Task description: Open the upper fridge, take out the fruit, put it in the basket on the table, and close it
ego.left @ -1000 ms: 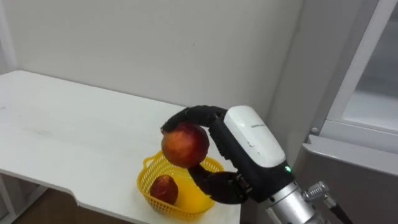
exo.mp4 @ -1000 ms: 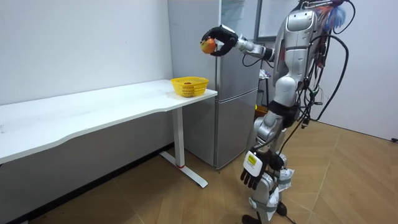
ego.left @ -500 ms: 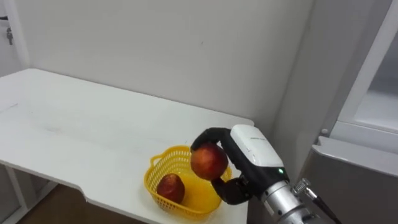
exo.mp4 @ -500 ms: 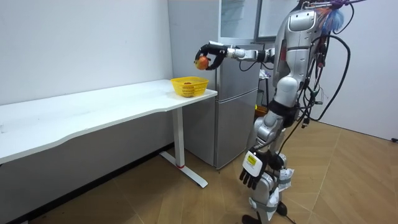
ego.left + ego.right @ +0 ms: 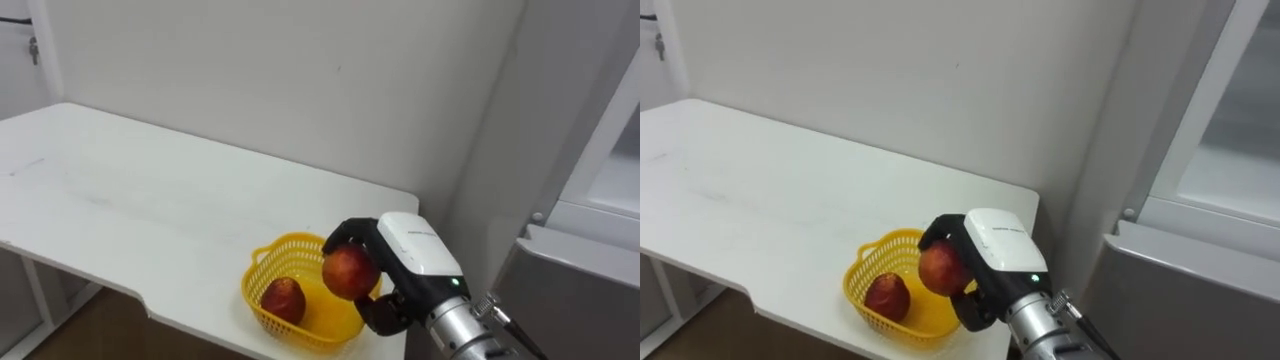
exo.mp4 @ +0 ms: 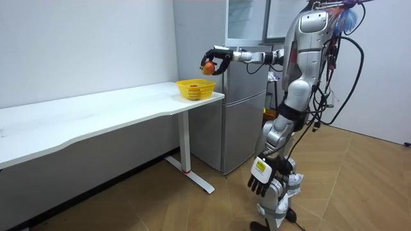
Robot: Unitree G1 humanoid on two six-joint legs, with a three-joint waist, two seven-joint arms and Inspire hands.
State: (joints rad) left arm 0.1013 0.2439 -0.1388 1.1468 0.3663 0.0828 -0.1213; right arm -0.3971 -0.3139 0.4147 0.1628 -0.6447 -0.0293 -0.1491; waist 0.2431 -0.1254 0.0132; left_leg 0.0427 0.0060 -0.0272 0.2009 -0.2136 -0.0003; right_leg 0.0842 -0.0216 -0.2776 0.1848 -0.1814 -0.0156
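- Fridge (image 6: 241, 115): tall grey body just past the basket on the room view's right, close beside the robot.
- Bench (image 5: 150, 200): long white top under the basket, which sits at the end nearest the fridge.
- Basket (image 5: 290, 242): yellow, open-topped, upright near the bench's front edge.
- Right hand (image 5: 410, 255): reached out at about chest height on a nearly level arm, hovering over the basket's fridge-side rim, back of the hand turned up.
- Left hand (image 6: 260, 179): hanging low by the leg, well away from the basket, fingers loose and empty.
- Fingers (image 5: 345, 232): curled over the top of the apple, thumb under it, clamped on it.
- Apple (image 5: 350, 272): in the right hand, above the basket and clear of its rim.
- Probably firm, smooth, fairly light; likely to roll and to bruise if dropped. Best held round the widest part, as here, and released low inside the basket.
- Second fruit (image 5: 283, 298): red, lying inside the basket, beside and below the apple.
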